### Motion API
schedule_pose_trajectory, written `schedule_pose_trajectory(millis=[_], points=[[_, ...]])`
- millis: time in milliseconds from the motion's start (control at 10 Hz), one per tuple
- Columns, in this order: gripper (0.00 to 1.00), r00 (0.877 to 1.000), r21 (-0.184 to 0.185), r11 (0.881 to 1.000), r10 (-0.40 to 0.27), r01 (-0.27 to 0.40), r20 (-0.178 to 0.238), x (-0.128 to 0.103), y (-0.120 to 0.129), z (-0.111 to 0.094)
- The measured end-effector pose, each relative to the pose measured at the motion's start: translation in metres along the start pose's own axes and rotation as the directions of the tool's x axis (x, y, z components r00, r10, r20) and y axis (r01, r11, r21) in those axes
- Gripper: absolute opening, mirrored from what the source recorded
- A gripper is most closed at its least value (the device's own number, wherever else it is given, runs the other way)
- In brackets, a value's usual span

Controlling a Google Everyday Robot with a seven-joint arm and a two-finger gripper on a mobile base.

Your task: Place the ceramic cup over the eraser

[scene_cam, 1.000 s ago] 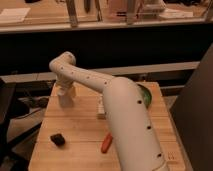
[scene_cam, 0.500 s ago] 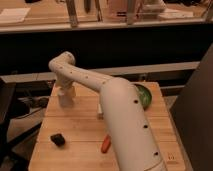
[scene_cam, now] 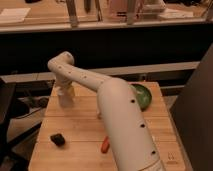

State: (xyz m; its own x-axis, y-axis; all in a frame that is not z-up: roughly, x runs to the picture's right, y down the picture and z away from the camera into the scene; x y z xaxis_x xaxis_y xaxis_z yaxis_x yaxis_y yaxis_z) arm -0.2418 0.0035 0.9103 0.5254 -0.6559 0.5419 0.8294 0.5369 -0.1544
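The ceramic cup (scene_cam: 65, 98) is a small white tapered shape at the back left of the wooden table (scene_cam: 80, 125). My gripper (scene_cam: 65, 90) comes down from the arm's elbow (scene_cam: 60, 62) right onto the cup's top, so the cup's upper part is hidden. The eraser (scene_cam: 57, 139) is a small black lump at the front left of the table, well in front of the cup and apart from it.
An orange-red elongated object (scene_cam: 105, 145) lies near the front middle, beside my arm's white forearm (scene_cam: 125, 125), which covers the table's middle. A green bowl (scene_cam: 143, 96) sits at the back right. A dark counter and shelf stand behind the table.
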Motion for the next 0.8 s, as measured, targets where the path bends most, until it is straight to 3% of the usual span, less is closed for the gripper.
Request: schedule_pose_trajectory(millis=[200,600,800], points=[[0.76,1.000,-0.005,1.000,-0.002,0.002,0.001,0.0005,0.0024,0.0005],[0.36,1.000,-0.010,1.000,-0.006,0.006,0.000,0.0004,0.0071,-0.0004],[0.27,1.000,-0.013,1.000,-0.008,0.008,-0.002,0.0006,0.0101,-0.0009]])
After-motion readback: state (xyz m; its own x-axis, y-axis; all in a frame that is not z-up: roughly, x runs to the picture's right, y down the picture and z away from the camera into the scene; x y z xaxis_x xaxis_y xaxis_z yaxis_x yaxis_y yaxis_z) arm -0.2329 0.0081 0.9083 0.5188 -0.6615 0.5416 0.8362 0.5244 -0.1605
